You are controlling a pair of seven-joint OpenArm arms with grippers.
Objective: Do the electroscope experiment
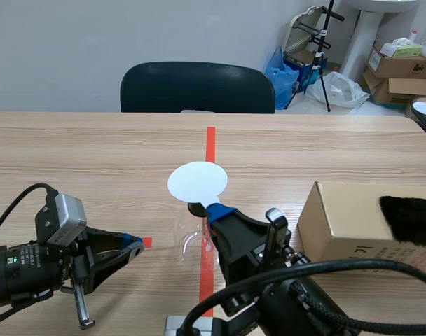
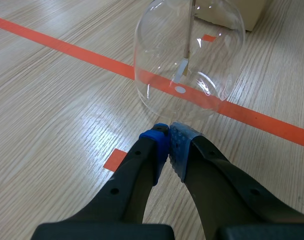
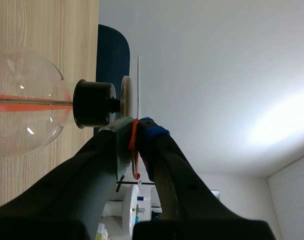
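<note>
Right gripper [image 3: 136, 134]: clenched on the handle of a thin white paddle [image 3: 134, 139], which stands pinched between its two pads.

Electroscope [image 2: 187, 55]: a clear glass flask standing on the table just ahead of both grippers. The right one is up at its top and the left one low by its base.

White disc [image 1: 197, 180]: it is the paddle's head and sits directly ahead of the right fingertips. The disc is at the electroscope's top, though I cannot tell whether the two touch.

Black stopper [image 3: 94, 103]: just beyond the disc from the right gripper, plugging the flask's neck.

Left gripper [image 2: 168, 141]: fingers pressed together on nothing, resting low near the table with the flask's wall just ahead of the tips.

Leaf [image 2: 181, 71]: a pale sliver hangs from the rod inside the glass. I cannot tell whether it has spread.

Cardboard box [image 1: 339, 217]: beside the right arm, carrying a black fur pad [image 1: 409, 220].

Progress: the paddle is gripped and presented to the electroscope's top, so I judge the charging step to be in hand. What is left appears to be the leaf's response, drawing the paddle away and setting it down.
</note>
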